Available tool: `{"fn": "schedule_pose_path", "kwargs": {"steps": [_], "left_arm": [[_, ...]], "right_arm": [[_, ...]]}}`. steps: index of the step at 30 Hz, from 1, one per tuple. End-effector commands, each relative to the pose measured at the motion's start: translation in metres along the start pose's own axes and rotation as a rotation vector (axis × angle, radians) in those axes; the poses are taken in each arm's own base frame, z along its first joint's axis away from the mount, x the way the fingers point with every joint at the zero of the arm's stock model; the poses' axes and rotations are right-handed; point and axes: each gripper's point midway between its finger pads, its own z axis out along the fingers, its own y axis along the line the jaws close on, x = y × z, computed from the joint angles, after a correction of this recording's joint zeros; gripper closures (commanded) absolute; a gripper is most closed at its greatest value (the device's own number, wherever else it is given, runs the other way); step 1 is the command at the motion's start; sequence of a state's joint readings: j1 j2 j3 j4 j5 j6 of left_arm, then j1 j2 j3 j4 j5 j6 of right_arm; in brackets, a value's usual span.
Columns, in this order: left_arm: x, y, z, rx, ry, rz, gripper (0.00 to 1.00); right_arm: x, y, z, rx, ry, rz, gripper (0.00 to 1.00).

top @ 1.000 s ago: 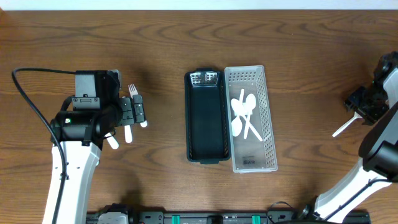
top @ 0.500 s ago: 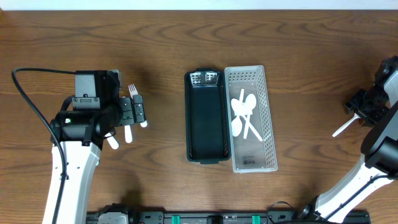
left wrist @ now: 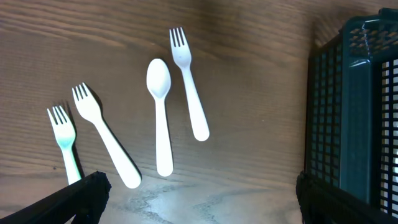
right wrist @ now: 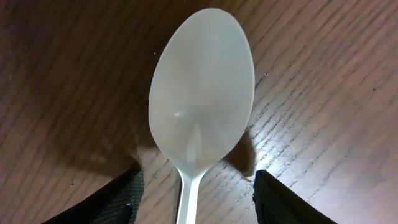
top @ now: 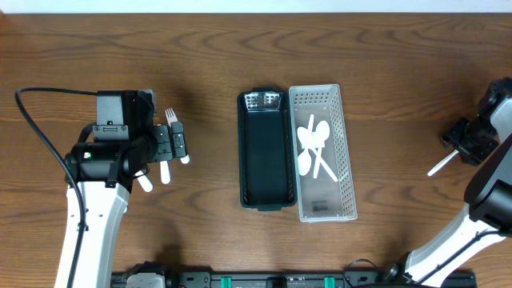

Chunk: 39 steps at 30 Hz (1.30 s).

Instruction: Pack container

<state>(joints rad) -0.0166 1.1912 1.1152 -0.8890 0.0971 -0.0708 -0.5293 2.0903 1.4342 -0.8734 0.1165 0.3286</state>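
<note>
The dark brown wood-grain worktop [top: 400,64] fills every view. Nearest, under the right wrist, the right jaws stand apart on either side of a white plastic spoon [right wrist: 202,93]. It seems to lie flat on the wood, though the close view leaves that unsure. The step in hand looks like picking up this spoon. Next the jaws must close on its thin handle and carry it to the white perforated plastic basket [top: 326,204], which touches an empty dark rectangular basket [top: 264,160] mid-worktop. Farther off, the left jaws hang apart, empty, above white plastic forks [left wrist: 102,134]. A pale wall strip [top: 256,5] edges the far side.
</note>
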Motion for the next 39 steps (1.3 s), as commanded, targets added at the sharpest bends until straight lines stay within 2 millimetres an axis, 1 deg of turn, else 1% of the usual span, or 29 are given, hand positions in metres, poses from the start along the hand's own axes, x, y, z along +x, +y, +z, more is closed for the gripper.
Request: {"fn": "schedule_pose_path", "kwargs": {"steps": [1, 3, 4, 7, 11, 14, 15, 18, 21, 25, 28, 31, 33, 35, 37, 39], "left_arm": [[-0.005, 0.003, -0.002, -0.013, -0.012, 0.013, 0.02], [-0.005, 0.003, -0.002, -0.013, -0.012, 0.013, 0.02], [-0.005, 0.003, -0.002, -0.013, -0.012, 0.013, 0.02], [-0.005, 0.003, -0.002, -0.013, -0.011, 0.013, 0.02], [-0.005, 0.003, -0.002, -0.013, -0.011, 0.013, 0.02], [-0.005, 0.003, -0.002, -0.013, -0.012, 0.013, 0.02], [-0.005, 0.003, -0.002, -0.013, -0.012, 0.013, 0.02], [-0.005, 0.003, -0.002, -0.013, -0.012, 0.013, 0.02], [-0.005, 0.003, -0.002, -0.013, -0.012, 0.013, 0.02], [-0.005, 0.003, -0.002, -0.013, -0.011, 0.013, 0.02], [-0.005, 0.003, -0.002, -0.013, -0.011, 0.013, 0.02], [-0.005, 0.003, -0.002, -0.013, -0.012, 0.013, 0.02], [-0.005, 0.003, -0.002, -0.013, -0.011, 0.013, 0.02], [-0.005, 0.003, -0.002, -0.013, -0.011, 0.013, 0.02], [-0.004, 0.003, -0.002, -0.013, -0.008, 0.013, 0.02], [-0.004, 0.003, -0.002, -0.013, -0.008, 0.013, 0.02]], "right_arm": [[0.031, -0.007, 0.032, 0.025, 0.121, -0.021, 0.43], [0.031, -0.007, 0.032, 0.023, 0.122, -0.021, 0.47], [0.032, -0.007, 0.032, 0.024, 0.124, -0.022, 0.5], [0.032, -0.007, 0.032, 0.024, 0.124, -0.021, 0.65], [0.031, -0.007, 0.032, 0.023, 0.124, -0.021, 0.7], [0.031, -0.007, 0.032, 0.022, 0.121, -0.021, 0.77], [0.031, -0.007, 0.032, 0.022, 0.121, -0.021, 0.81], [0.031, -0.006, 0.033, 0.022, 0.12, -0.021, 0.84], [0.031, -0.006, 0.033, 0.022, 0.12, -0.02, 0.86], [0.03, -0.006, 0.033, 0.018, 0.118, -0.02, 0.91], [0.03, -0.005, 0.033, 0.012, 0.119, -0.019, 0.99], [0.031, 0.002, 0.032, -0.02, 0.125, -0.009, 0.99], [0.031, 0.008, 0.027, -0.047, 0.125, -0.01, 0.99], [0.03, 0.015, 0.018, -0.069, 0.107, -0.022, 0.99], [0.026, 0.03, 0.0, -0.108, 0.068, -0.049, 0.99], [0.024, 0.05, -0.025, -0.159, 0.012, -0.104, 0.99]]}}
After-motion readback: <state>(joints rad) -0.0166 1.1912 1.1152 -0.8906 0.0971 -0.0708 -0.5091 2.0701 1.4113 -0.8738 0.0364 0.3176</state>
